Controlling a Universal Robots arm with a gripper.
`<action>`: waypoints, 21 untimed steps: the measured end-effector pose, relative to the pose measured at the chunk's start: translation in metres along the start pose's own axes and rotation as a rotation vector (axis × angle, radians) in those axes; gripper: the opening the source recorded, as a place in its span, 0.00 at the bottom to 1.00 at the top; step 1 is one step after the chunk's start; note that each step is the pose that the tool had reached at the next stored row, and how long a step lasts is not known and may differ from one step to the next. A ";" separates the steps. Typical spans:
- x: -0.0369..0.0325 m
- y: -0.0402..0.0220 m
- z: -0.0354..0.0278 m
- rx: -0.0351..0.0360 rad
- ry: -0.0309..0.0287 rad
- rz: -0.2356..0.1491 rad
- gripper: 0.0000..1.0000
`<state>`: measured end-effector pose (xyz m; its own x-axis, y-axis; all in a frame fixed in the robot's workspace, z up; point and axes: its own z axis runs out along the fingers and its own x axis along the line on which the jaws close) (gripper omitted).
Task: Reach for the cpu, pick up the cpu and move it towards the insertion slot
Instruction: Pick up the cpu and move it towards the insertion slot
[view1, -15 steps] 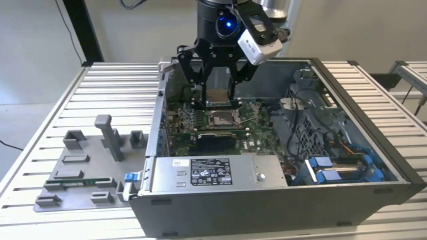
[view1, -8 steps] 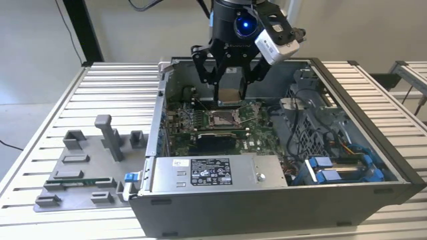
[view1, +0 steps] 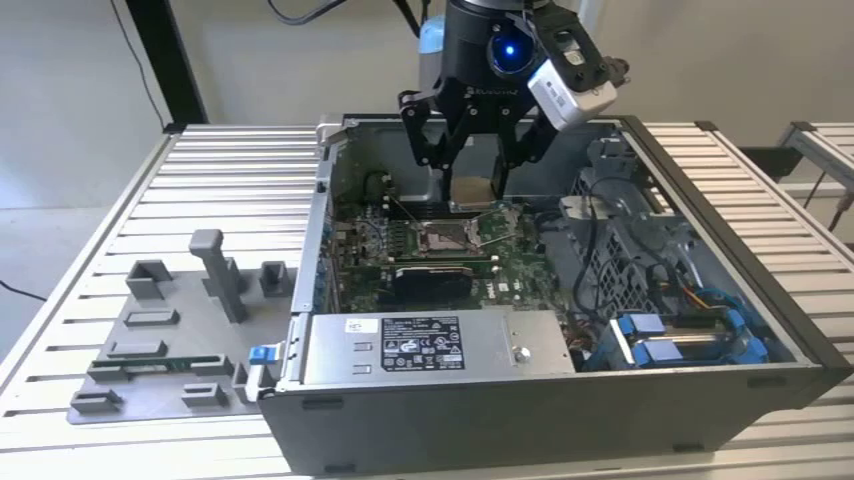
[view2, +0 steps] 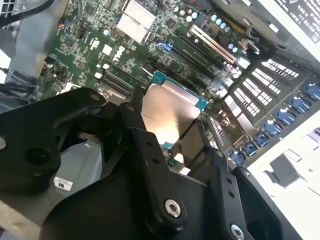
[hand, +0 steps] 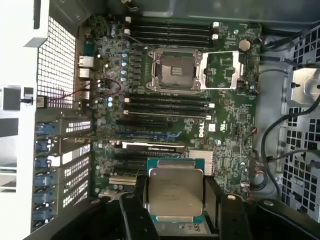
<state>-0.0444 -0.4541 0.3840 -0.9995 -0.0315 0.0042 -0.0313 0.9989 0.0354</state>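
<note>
The arm reaches straight down, its black wrist housing upright above the gripper in the exterior view. The black fingers point downward, drawn in on the cpu and pinching it by opposite edges. In both wrist views the fingers flank the chip, silvery face toward the cameras, held clear of the board below.
</note>
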 end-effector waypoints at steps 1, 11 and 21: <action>0.0000 0.0000 0.0000 -0.0001 0.0002 0.000 0.00; 0.0026 0.0017 0.0003 -0.0002 -0.0001 0.025 0.00; 0.0034 0.0064 0.0007 -0.0003 -0.0004 0.032 0.00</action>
<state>-0.0481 -0.4479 0.3835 -1.0000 0.0002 0.0049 0.0004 0.9994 0.0356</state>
